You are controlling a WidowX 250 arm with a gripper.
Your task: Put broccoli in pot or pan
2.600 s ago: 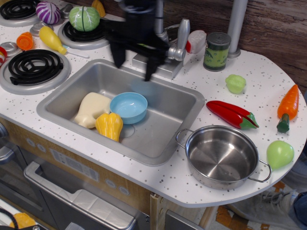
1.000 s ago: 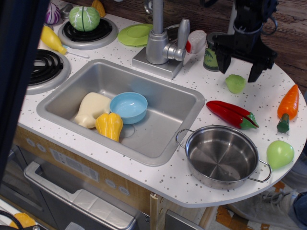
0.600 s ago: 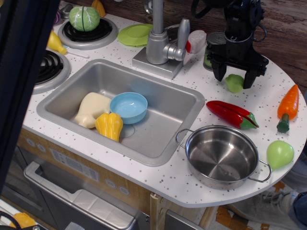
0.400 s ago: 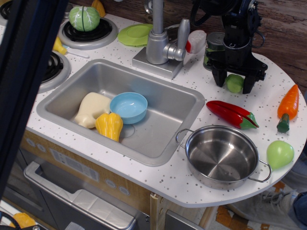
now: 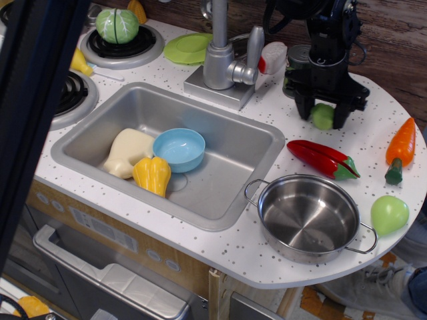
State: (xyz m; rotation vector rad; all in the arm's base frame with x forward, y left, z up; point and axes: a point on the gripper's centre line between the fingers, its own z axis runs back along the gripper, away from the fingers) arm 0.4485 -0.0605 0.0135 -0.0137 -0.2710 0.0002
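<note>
Observation.image: jaws straddle the roundish broccoli (image 5: 323,116), which shows no long axis; grip unclear.

Broccoli (image 5: 323,117): small, pale green, lumpy, roundish; sitting on white speckled counter at far right, partly hidden between two dark fingers reaching down on either side of it. Whether fingers are pressing on it, cannot tell.

Pot (image 5: 309,218): shiny round stainless steel, shallow, straight-sided, two small loop handles; standing upright near counter's front edge, right of sink, showing bare inside. Lying well apart from broccoli, nearer camera.
</note>
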